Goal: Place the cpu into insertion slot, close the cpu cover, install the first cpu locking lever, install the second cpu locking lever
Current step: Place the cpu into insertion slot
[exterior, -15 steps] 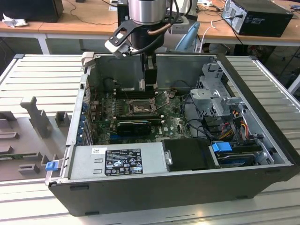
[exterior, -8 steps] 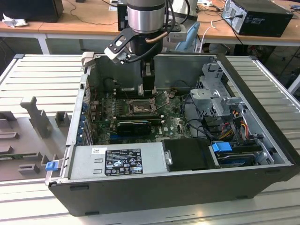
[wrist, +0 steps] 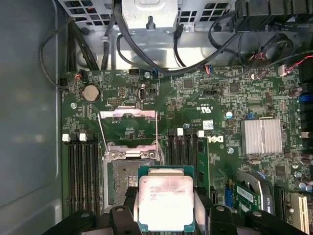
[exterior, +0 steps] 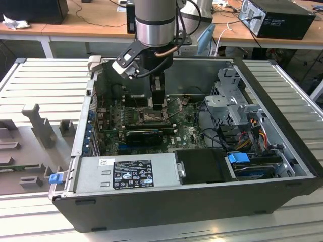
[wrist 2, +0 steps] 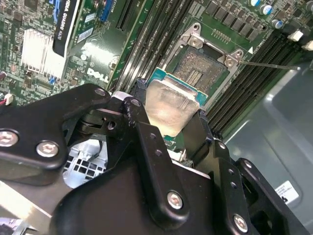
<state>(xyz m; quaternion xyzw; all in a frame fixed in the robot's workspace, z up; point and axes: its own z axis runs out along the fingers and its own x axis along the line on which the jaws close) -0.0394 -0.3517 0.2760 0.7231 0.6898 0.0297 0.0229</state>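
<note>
- Exterior view: the arm drops straight down into the open computer case (exterior: 176,206), and the gripper (exterior: 158,107) sits right at the socket on the motherboard (exterior: 189,132).
  - The case walls stand well apart from the socket, so there's room around the arm.
  - The drive cage (exterior: 227,101) is off the socket toward the exterior view's right, not crowding it.
- Second wrist view: the fingers (wrist 2: 139,105) pinch the chip (wrist 2: 171,105) by two opposite edges, with the gap just chip-wide.
  - The metal top faces the camera and the chip looks held flat, probably so it can go in level.
  - The chip overlaps one edge of the socket (wrist 2: 203,68) and is not seated.
  - The thin lever rod (wrist 2: 269,64) is swung out away from the socket.
- First wrist view: the chip (wrist: 164,203) sits between the fingers (wrist: 203,203).
  - It's offset sideways from the socket (wrist: 124,181) and covers only one side of it, so I'd say it's not lined up.
  - The cover (wrist: 128,115) is flipped up at the socket's far edge, leaving the opening bare.
  - Memory slots (wrist: 83,171) run just beside the socket on both sides, so finger clearance there is tight.
</note>
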